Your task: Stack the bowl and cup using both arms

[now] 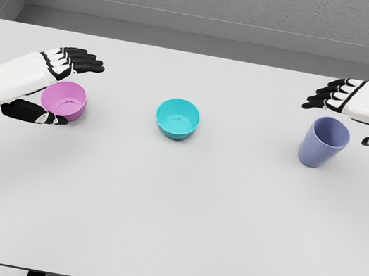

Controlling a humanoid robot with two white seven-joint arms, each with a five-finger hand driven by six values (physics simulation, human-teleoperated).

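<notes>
A pink bowl [67,100] stands on the white table [172,207] at the left. My left hand [56,87] brackets it, fingers spread above its far rim and thumb low at its near side, not closed on it. In the middle sits a teal bowl [178,118], untouched. At the right stands a lavender cup [324,142], upright and open at the top. My right hand [360,115] hovers just above and right of the cup, fingers extended, thumb hanging beside the rim, holding nothing.
The table's far edge meets a grey wall. The near edge runs along the bottom of the view.
</notes>
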